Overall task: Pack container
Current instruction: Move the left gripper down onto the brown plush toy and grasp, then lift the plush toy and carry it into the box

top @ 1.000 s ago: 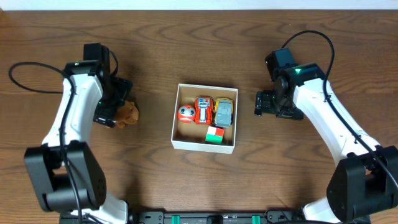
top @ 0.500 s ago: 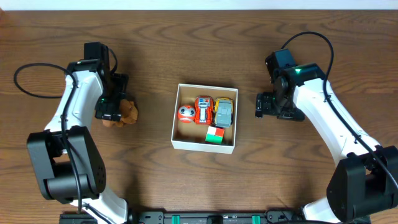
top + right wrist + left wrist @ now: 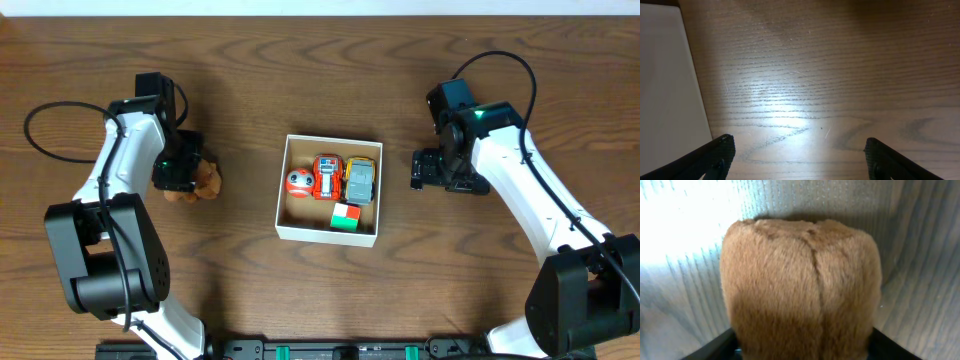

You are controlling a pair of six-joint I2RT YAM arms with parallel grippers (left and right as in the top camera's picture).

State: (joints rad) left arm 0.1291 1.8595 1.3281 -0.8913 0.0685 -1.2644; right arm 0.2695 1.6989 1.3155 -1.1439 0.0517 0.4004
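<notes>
At the white cardboard container's [image 3: 328, 233] nine o'clock, the left gripper [image 3: 183, 176], partly open and closing, straddled a furry brown plush toy [image 3: 800, 290]; the right gripper [image 3: 799, 155] gaped empty.

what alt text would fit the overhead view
A white container holding four small toys sits centre frame. The left gripper is on a brown plush toy to its left; the right gripper, open, is to its right.

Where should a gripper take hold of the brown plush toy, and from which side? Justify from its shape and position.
Best across the rounded middle of the plush toy, either side of its seam, coming down from above. It lies alone on the table, left of the box, with room around it, and its soft fur should give under a squeeze. The left gripper hangs over it.
</notes>
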